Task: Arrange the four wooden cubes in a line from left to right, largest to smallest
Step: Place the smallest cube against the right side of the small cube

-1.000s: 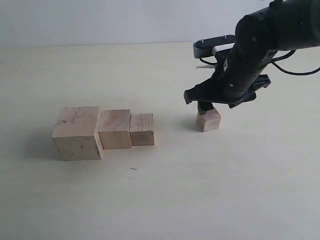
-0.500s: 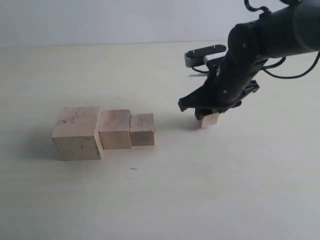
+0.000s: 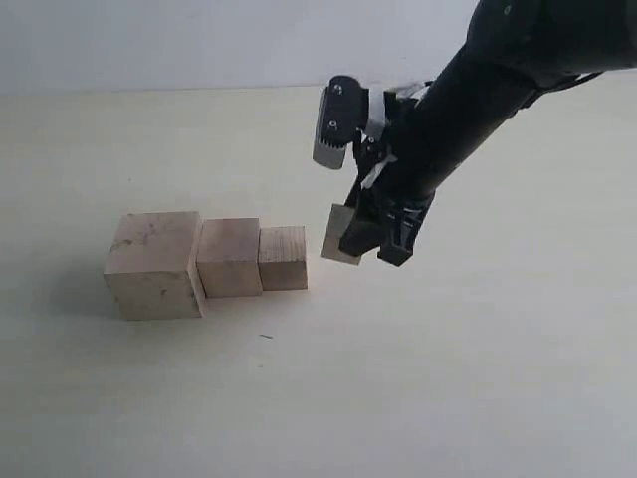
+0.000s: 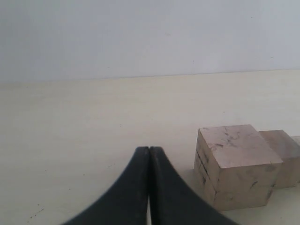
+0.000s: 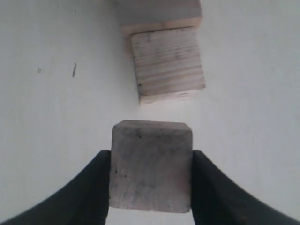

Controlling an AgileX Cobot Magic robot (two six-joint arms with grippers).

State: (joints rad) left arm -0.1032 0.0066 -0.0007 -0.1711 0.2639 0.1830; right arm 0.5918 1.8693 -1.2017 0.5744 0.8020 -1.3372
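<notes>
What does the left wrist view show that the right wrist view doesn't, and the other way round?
Only the left wrist view: the largest cube, dark-marked, and the left gripper, jaws shut on nothing. Only the right wrist view: the smallest cube clamped in the right gripper, with the third cube shown whole, apart from it. Both: the second cube, cropped, and the pale table.

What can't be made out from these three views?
- Exterior view: right gripper covers part of the smallest pale wooden cube; table clearance unclear. Left gripper out of frame.
- Left wrist view: third-largest pale wooden cube cut by the picture edge; held cube out of frame.
- Right wrist view: second-largest pale wooden cube cropped at the picture edge.
</notes>
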